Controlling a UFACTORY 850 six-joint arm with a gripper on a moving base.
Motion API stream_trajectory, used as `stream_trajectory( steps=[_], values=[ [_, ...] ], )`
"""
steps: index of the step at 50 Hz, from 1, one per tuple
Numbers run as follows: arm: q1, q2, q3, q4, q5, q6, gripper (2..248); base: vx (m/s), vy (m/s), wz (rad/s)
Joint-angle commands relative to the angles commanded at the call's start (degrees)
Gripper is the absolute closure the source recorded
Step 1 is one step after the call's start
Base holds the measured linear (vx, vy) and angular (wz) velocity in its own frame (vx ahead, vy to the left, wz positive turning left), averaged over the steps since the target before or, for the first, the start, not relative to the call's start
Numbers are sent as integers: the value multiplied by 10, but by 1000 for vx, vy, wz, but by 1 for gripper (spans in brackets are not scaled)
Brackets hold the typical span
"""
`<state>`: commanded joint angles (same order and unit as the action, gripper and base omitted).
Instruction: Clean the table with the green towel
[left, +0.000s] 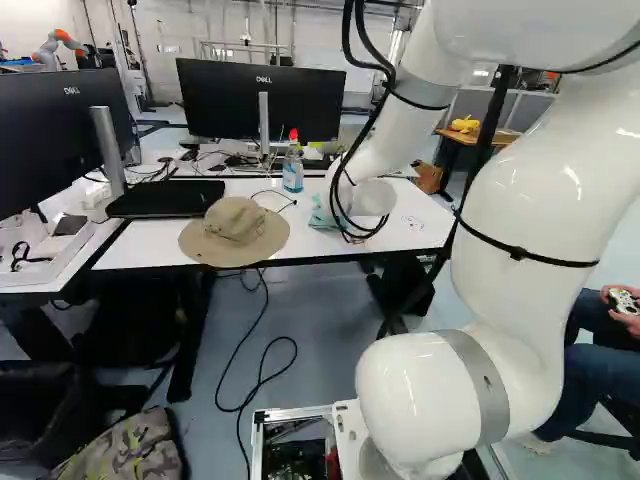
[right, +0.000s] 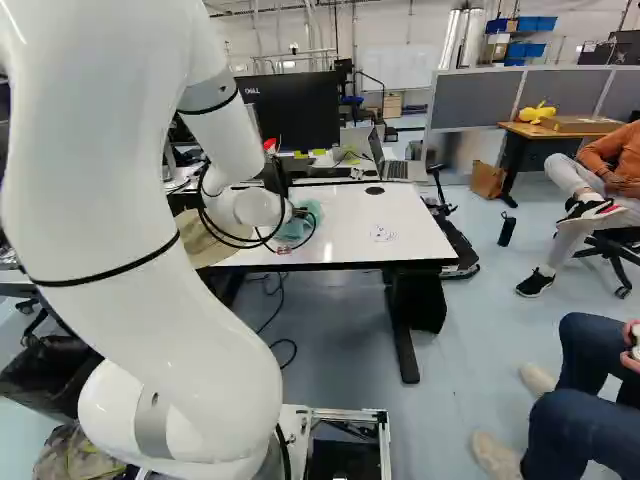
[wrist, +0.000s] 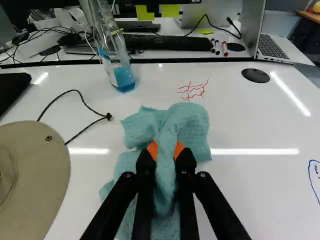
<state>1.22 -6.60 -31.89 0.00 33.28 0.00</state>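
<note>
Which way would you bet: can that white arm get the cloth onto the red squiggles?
Probably yes: the fingers grip the cloth, the red squiggles lie just ahead of it, and the bottle stands off to one side.

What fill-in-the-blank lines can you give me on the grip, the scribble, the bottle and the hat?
The gripper is shut on the ____. The scribble on the table, ahead of the gripper, is drawn in ____. The bottle holds a ____ liquid. The ____ bears the hat.

Missing words: towel; red; blue; table.
</note>
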Motion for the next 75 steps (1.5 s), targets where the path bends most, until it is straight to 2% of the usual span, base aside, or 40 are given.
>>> stream_trajectory(
  steps=[22,54,75],
  values=[
    [-20,-8,-41,0,-26,0,197,0,0,0],
    [-55,-37,-120,0,-92,0,197,0,0,0],
    [-75,-89,-181,0,-122,0,197,0,0,0]
  ],
)
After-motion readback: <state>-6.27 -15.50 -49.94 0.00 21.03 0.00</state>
